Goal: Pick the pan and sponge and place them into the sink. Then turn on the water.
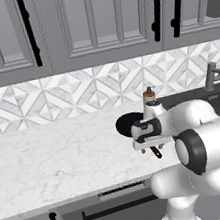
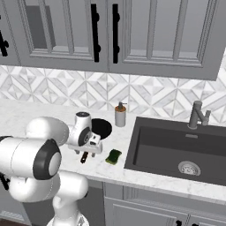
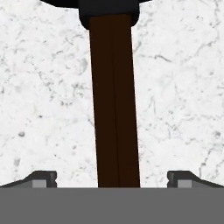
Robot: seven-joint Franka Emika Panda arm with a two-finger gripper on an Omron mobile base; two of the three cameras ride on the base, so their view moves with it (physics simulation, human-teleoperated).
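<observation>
Where the arm blocks it, pan [image 2: 102, 127] (handle [image 3: 114, 100] aside) — half-hidden.

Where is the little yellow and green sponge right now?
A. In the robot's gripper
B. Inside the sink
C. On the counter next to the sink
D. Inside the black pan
C. The sponge lies on the white counter just left of the sink, apart from the pan, while the open gripper hangs over the pan's brown handle.
</observation>
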